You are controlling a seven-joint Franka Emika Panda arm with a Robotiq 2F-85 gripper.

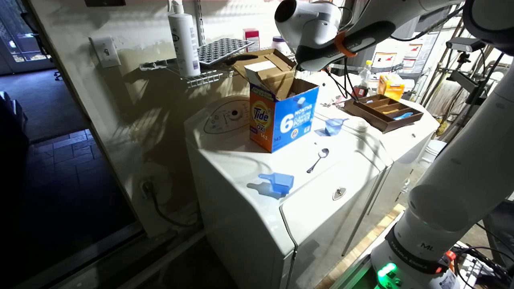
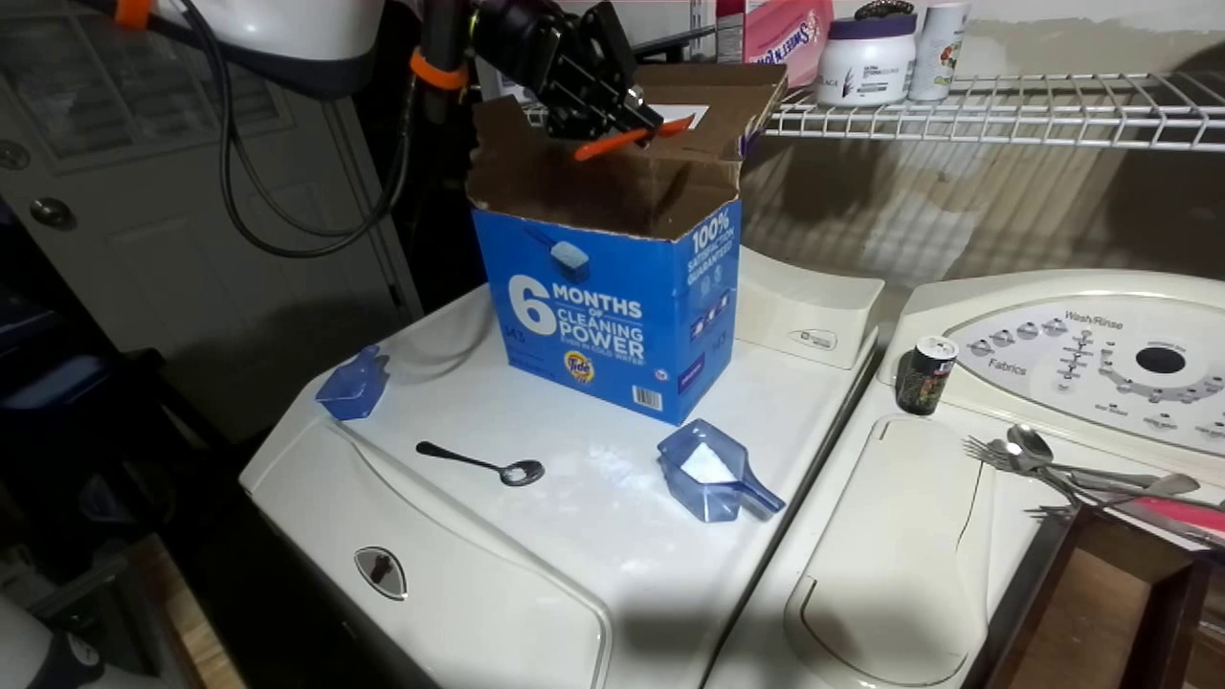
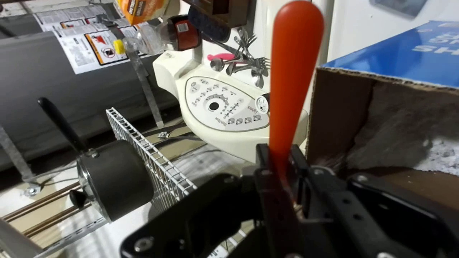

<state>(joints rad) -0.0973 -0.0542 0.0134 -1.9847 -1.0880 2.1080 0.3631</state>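
In the wrist view my gripper is closed on an orange handle, which sticks up past the fingertips; its far end is hidden among the fingers. An exterior view shows the gripper and the orange handle over the open top of a blue Tide box. White powder lies inside the box, beside the gripper. One blue scoop with white powder in it lies near the box, and another blue scoop lies farther left. Between them rests a metal spoon.
A wire shelf with jars runs along the wall behind the box. On it stands a dark pot. The neighbouring machine carries a brown divided tray, loose cutlery and a small black can.
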